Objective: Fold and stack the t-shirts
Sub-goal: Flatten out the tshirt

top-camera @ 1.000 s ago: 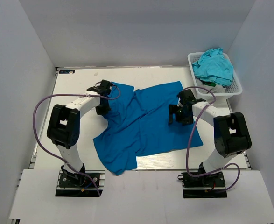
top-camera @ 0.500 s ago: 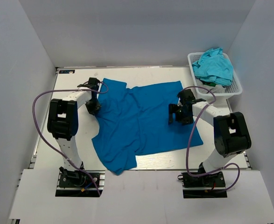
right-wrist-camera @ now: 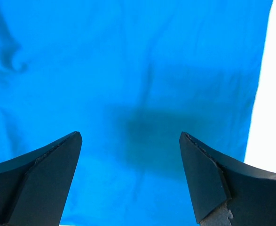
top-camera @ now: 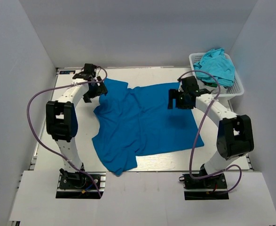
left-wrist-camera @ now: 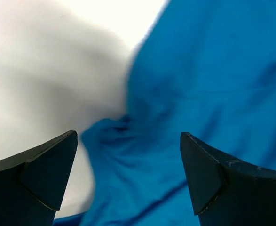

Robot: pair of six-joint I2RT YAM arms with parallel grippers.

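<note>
Both jaws gape empty over far corners of the blue t-shirt (top-camera: 142, 122).

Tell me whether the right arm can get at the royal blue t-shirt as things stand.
Probably yes. The right gripper hangs open directly above the royal blue t-shirt near its right edge, with nothing between its fingers and the flat cloth.

This is a robotics lab test cell: plain grey panel walls (top-camera: 138, 33) box in a white table (top-camera: 161, 75) on three sides. The left arm (top-camera: 61, 123) and right arm (top-camera: 232, 134) stand bolted on metal plates (top-camera: 93, 181) at its near edge, trailing purple cables (top-camera: 28, 112). A royal blue t-shirt (top-camera: 142, 127) and a white lattice basket (top-camera: 240, 89) are set out like test props.
</note>
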